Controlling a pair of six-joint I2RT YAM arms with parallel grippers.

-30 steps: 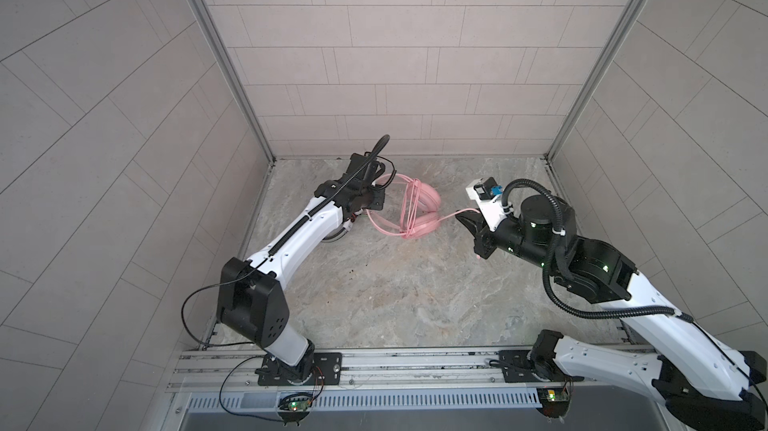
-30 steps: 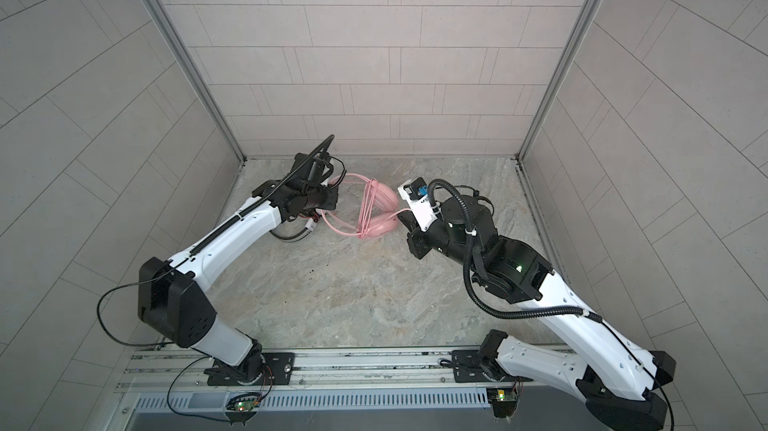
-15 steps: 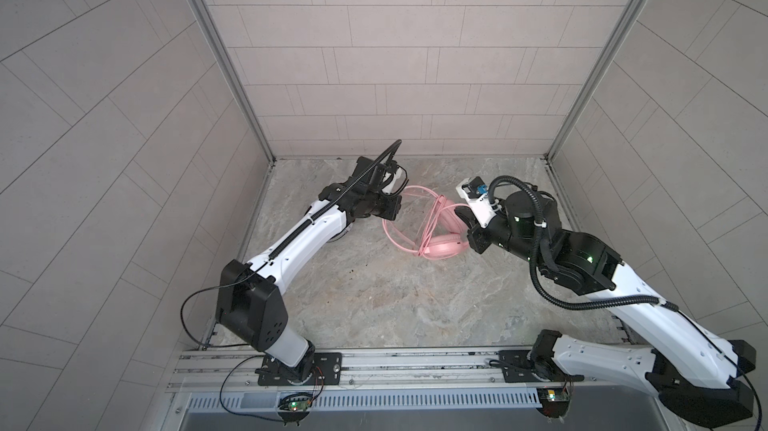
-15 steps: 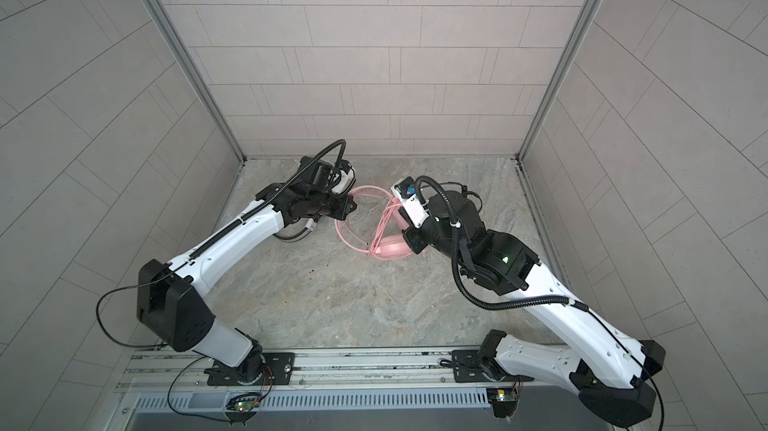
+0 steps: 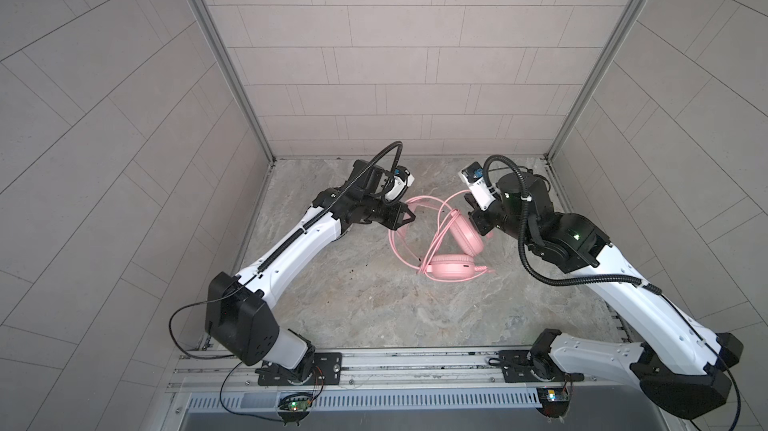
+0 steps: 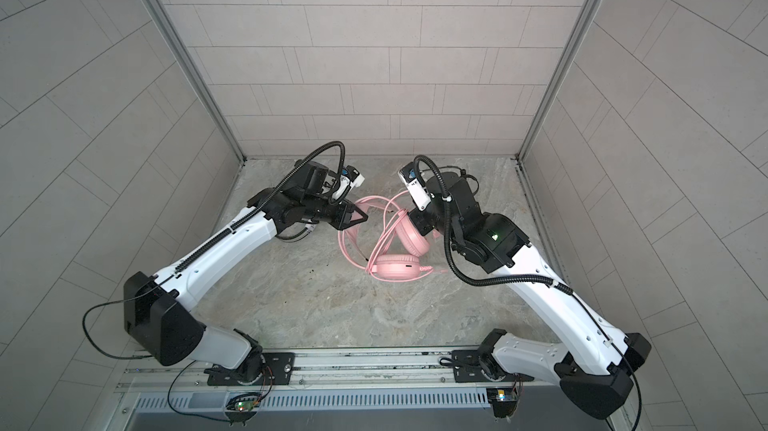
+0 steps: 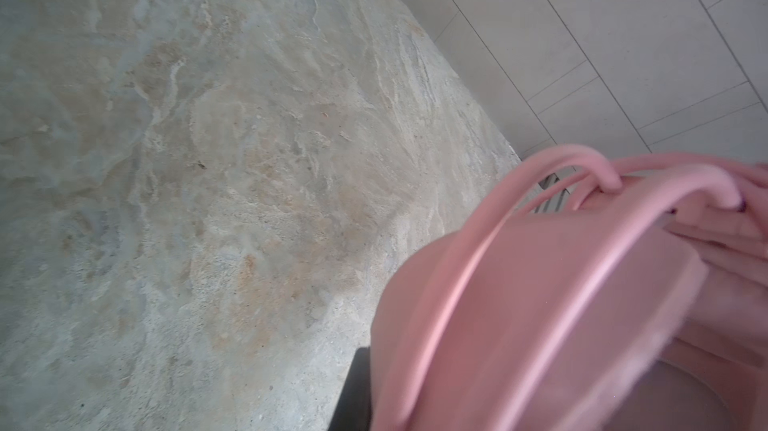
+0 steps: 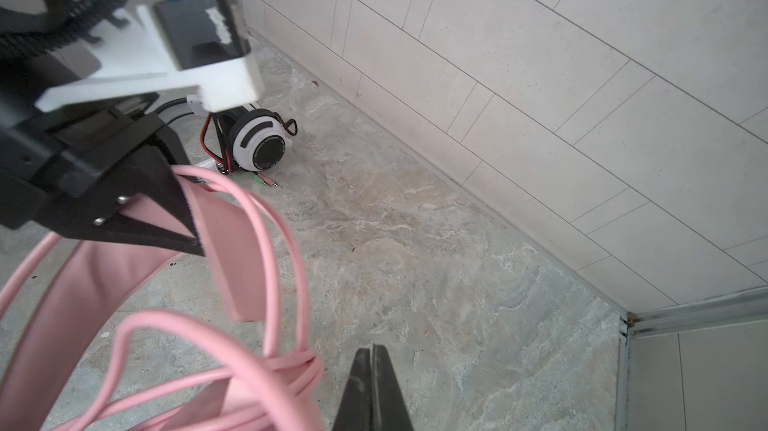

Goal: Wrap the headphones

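Observation:
The pink headphones (image 5: 452, 271) are near the middle of the floor, with one ear cup on the floor and one (image 5: 471, 238) tilted above it. My left gripper (image 5: 409, 217) is shut on their pink headband (image 8: 232, 250), which fills the left wrist view (image 7: 540, 304) beside one black finger (image 7: 353, 391). The thin pink cord (image 8: 286, 362) runs in several loops around the band. My right gripper (image 8: 372, 352) is shut on the thin pink cord, just beside the cord bundle and close to the upper ear cup (image 6: 415, 238). The white and black headphones (image 8: 259, 144) lie at the back left, mostly hidden under my left arm (image 6: 299, 235).
Tiled walls close in the stone floor (image 5: 374, 308) on three sides, and the back right corner (image 8: 623, 321) is close behind the right gripper. A metal rail (image 5: 374, 360) carrying both arm bases runs along the front edge.
My left gripper has carried the pink headband to the right and away from the back left. The ear cups have swung toward the middle. My right gripper has closed in on them, and the cord to it is no longer stretched.

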